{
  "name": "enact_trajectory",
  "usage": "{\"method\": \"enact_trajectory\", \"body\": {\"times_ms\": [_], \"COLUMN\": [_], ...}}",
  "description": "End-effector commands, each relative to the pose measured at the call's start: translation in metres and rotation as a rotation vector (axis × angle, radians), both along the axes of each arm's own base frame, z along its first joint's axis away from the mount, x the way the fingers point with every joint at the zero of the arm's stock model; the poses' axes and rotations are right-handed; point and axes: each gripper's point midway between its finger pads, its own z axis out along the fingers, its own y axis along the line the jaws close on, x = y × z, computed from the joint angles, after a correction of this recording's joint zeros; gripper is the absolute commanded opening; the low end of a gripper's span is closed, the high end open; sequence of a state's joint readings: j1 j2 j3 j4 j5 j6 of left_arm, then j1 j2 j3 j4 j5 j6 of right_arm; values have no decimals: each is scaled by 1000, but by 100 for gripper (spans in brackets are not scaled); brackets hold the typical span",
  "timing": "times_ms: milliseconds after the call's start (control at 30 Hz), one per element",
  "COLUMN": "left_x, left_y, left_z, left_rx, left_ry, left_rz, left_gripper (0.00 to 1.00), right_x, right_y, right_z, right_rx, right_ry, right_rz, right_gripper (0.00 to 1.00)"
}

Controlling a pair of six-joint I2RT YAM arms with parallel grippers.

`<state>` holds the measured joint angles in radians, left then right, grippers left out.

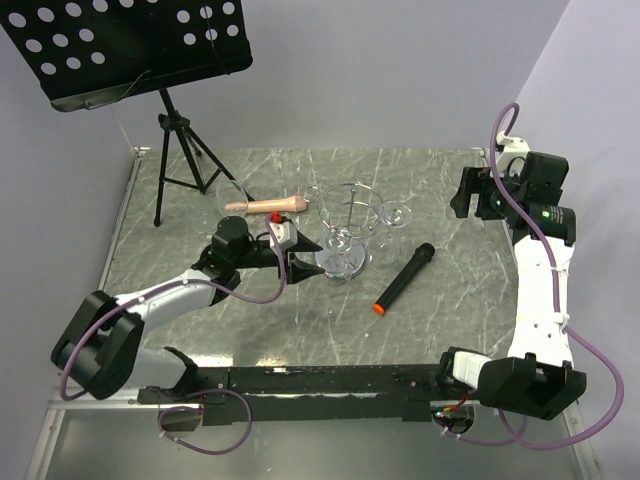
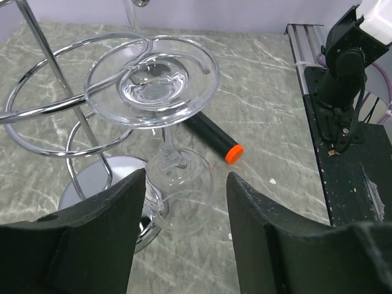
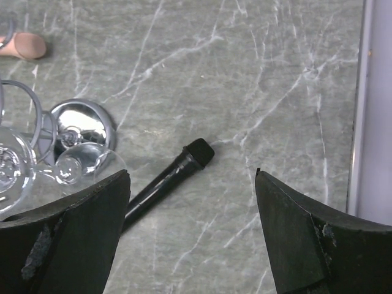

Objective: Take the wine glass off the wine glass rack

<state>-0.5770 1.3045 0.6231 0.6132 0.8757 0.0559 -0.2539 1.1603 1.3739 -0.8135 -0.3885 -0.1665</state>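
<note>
The chrome wine glass rack (image 1: 345, 205) stands mid-table on its shiny disc base (image 1: 343, 263). A clear wine glass (image 2: 174, 177) hangs upside down from a wire arm, its foot (image 2: 152, 82) resting on the ring. My left gripper (image 1: 303, 268) is open, beside the rack, well above its base. In the left wrist view the glass bowl lies just ahead of the gripper (image 2: 187, 245), apart from both fingers. A second glass (image 1: 395, 213) hangs on the rack's right side. My right gripper (image 1: 472, 195) is open and empty at the far right, and its wrist view (image 3: 190, 233) shows the rack base (image 3: 79, 125).
A black microphone (image 1: 403, 278) with an orange end lies right of the rack. A wooden pestle-like piece (image 1: 265, 206) lies behind my left arm. A black tripod music stand (image 1: 130, 45) stands at the back left. The right arm's base rail (image 2: 349, 153) shows in the left wrist view.
</note>
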Motion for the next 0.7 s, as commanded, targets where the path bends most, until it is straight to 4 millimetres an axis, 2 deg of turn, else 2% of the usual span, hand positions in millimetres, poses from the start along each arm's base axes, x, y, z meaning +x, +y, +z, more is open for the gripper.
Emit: {"method": "enact_trajectory", "body": {"times_ms": [0, 167, 667], "left_x": [-2, -4, 6], "left_y": [-15, -27, -49], "left_z": [24, 25, 18], "left_rx": [-73, -108, -134], "left_ry": [-117, -104, -53], "left_rz": [-61, -80, -123], "left_gripper": [60, 57, 48], "right_x": [-9, -17, -30], "right_y": [-9, -19, -27], "right_z": [7, -5, -5], "right_rx": [-56, -87, -103], "right_ry": [-16, 31, 48], "right_rz": [-26, -46, -56], "right_gripper": [89, 89, 89]}}
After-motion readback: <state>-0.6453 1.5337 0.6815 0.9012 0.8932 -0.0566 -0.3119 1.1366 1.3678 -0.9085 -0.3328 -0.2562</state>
